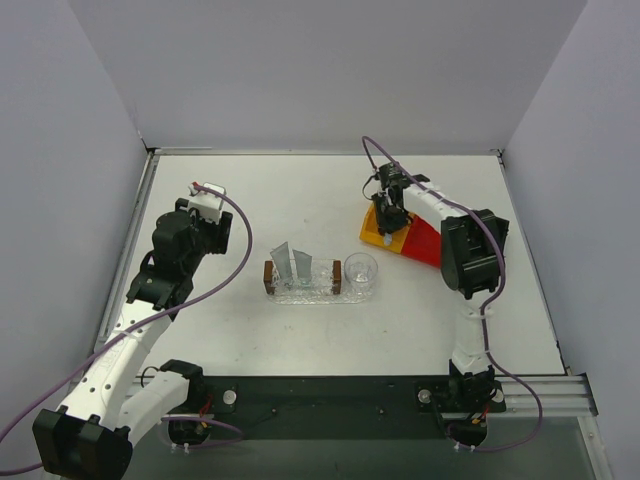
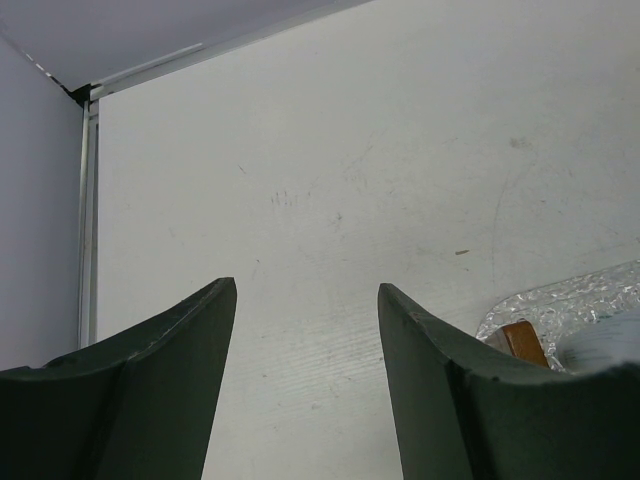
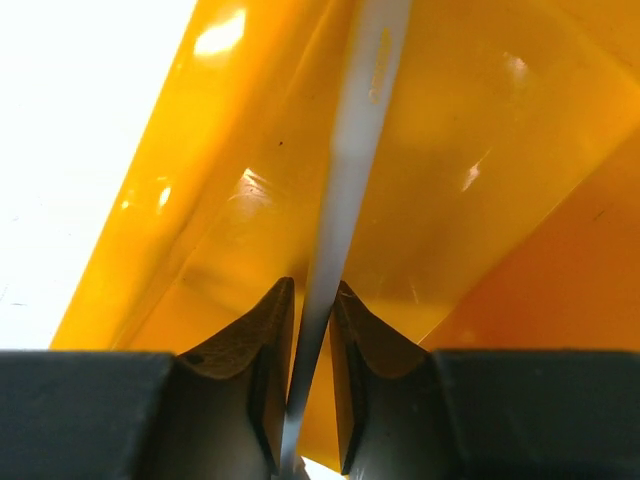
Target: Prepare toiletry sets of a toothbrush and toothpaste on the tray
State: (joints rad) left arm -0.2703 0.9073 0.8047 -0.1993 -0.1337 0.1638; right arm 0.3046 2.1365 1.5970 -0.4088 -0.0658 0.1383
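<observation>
Two bins, a yellow bin [image 1: 376, 233] and a red bin [image 1: 425, 243], lay touching on the desk [image 1: 300, 190] in the top view, with the right arm [image 1: 470, 250] reaching down over the yellow one. Well apart from them, the tray [image 1: 318, 293] carried the toothpaste [image 1: 293, 264], propped upright between two brown blocks [image 1: 268, 277], and a clear cup [image 1: 361, 272] at its right end.

Left wrist: the left fingers [image 2: 170, 380] stood wide over bare desk, with the tray's edge near them.

Right wrist: the right fingers [image 3: 255, 345] were pinched narrowly on the toothbrush [image 3: 350, 150], which rested in the yellow bin.
</observation>
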